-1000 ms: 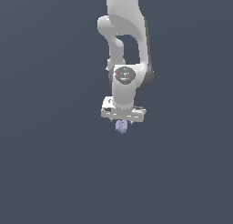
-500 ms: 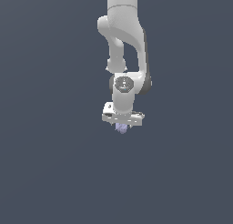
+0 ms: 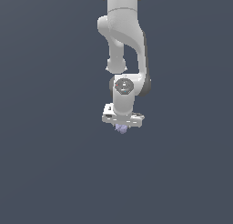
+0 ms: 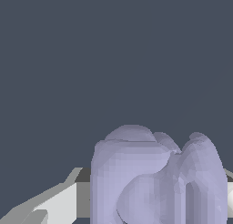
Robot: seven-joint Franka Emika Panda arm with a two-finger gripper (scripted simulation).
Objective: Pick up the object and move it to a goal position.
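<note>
The object (image 3: 121, 128) is a small pale lavender lumpy blob. In the exterior view it hangs just under the white gripper (image 3: 122, 126), near the middle of the picture. The gripper is shut on it and most of the blob is hidden by the hand. In the wrist view the object (image 4: 154, 177) fills the near part of the picture as a large bumpy purple mass, with a white finger (image 4: 50, 205) showing beside it. The arm reaches down from above, hand pointing downward.
A plain dark grey-blue surface (image 3: 54, 173) fills the whole scene around the arm. No other object, container or edge shows in either view.
The arm has bent further and the hand has moved slightly down in the exterior view, carrying the blob with it. More of the blob is now hidden behind the hand.
</note>
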